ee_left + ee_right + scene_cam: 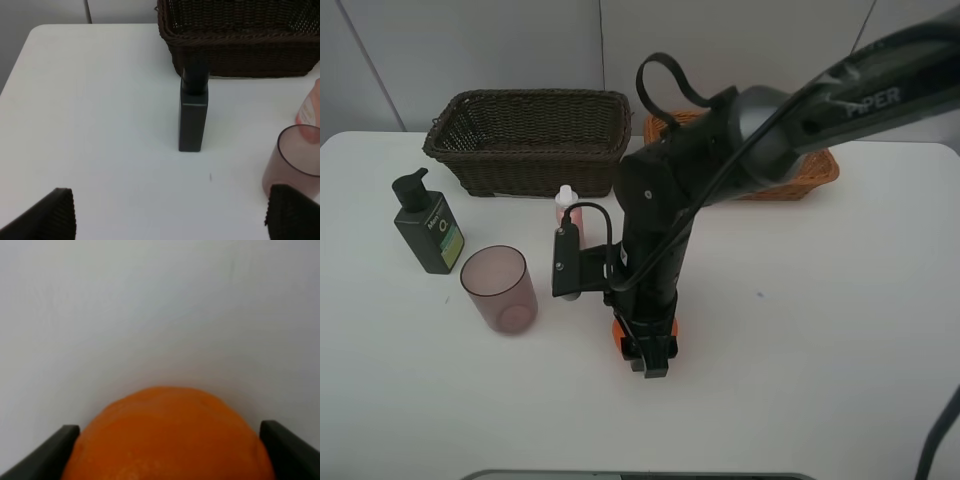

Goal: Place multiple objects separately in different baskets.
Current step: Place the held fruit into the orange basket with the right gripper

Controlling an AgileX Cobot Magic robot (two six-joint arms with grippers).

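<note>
From above, the right claw [650, 352] stands over the orange [616, 336], mid-width a little front of the tabletop's [840, 330] middle. The cup [500, 290], pump bottle [428, 225] and pink bottle [566, 205] stand toward the left edge. The dark basket [530, 140] and tan basket [817, 170] line the back edge.

Left wrist: the left claw [170, 220] gapes wide and empty, facing the pump bottle.

Right wrist: both fingers [47, 455] press the orange's sides, gripping it.

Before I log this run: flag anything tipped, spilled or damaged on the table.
Nothing stands out. The pump bottle, cup and pink bottle stand upright; the orange sits in the right claw.
</note>
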